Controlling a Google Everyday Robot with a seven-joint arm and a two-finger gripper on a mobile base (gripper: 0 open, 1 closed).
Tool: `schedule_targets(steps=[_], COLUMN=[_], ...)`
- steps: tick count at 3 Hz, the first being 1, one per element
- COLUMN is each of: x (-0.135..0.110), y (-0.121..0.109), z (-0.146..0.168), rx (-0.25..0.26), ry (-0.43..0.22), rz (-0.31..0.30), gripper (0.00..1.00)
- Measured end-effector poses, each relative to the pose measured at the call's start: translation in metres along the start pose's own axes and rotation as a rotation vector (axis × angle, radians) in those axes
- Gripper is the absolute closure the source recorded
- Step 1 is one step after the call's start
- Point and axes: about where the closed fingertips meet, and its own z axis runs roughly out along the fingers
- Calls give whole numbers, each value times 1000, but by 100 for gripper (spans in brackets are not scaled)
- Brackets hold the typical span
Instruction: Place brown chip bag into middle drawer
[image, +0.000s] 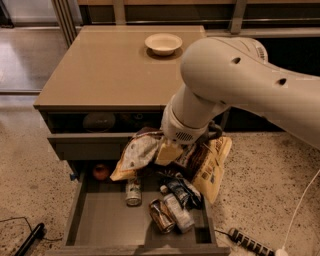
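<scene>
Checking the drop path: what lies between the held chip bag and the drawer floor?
Camera view: cans and packets lie under the chip bag, gripped by the pincer above the drawer.

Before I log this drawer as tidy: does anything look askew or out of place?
The brown chip bag hangs crumpled and tilted from the gripper, above the middle drawer, its tan end past the right wall. Inside, a can and packets lie toppled in a heap.
</scene>
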Motion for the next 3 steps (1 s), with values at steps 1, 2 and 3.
schedule_targets(steps=[1, 2, 3], x=[-2, -2, -2], y=[35, 35, 34], z=[45, 45, 48], rx=[-99, -99, -104], ry=[-4, -4, -20], rz=[-22, -22, -22], gripper=[100, 100, 100])
